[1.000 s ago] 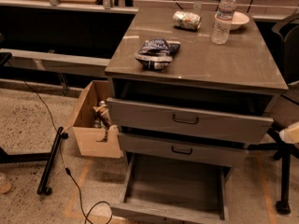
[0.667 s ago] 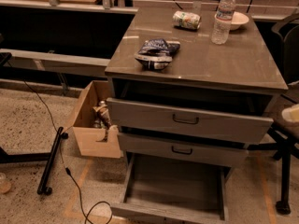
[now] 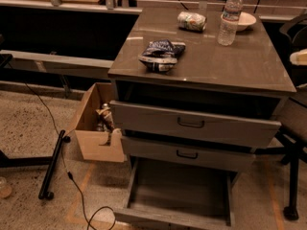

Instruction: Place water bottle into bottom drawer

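The water bottle [image 3: 230, 17], clear with a white cap, stands upright at the back right of the grey cabinet top [image 3: 230, 66]. The bottom drawer [image 3: 180, 188] is pulled out wide, and its grey floor is bare. Only a pale piece of my gripper [image 3: 300, 56] shows at the right edge. It is level with the cabinet top, to the right of the bottle and apart from it.
A white bowl [image 3: 245, 21] sits just right of the bottle and a crushed can [image 3: 191, 21] to its left. A dark snack bag [image 3: 160, 54] lies at the front left of the top. The two upper drawers [image 3: 192, 123] stand slightly out. A cardboard box [image 3: 93, 128], cable and black bar [image 3: 52, 164] are at the left.
The pale gripper piece at the right edge has risen from beside the drawers to the level of the cabinet top. The bottle and the drawers have not moved.
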### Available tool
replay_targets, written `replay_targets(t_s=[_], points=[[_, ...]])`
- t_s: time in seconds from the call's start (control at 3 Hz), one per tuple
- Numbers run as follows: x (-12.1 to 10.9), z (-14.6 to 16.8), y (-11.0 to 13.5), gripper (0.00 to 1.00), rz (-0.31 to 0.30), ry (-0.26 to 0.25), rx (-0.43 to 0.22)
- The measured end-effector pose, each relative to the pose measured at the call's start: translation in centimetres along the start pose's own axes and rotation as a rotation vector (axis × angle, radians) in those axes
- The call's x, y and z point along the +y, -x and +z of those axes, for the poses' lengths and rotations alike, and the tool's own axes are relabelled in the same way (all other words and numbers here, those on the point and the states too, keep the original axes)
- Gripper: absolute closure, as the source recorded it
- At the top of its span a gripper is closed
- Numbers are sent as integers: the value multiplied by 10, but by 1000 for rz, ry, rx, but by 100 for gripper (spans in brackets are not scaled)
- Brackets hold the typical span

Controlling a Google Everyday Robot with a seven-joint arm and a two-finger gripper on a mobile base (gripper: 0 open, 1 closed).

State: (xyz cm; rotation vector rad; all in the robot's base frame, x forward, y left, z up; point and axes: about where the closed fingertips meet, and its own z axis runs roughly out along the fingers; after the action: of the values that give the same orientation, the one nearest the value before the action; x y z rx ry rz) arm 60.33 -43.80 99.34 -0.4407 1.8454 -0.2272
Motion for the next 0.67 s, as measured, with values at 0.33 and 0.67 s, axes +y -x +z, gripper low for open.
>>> replay_targets(t_s=[0.33,0.67], points=[[-21,61,-6,0,69,24,-10],[-10,128,-20,0,128,113,39]])
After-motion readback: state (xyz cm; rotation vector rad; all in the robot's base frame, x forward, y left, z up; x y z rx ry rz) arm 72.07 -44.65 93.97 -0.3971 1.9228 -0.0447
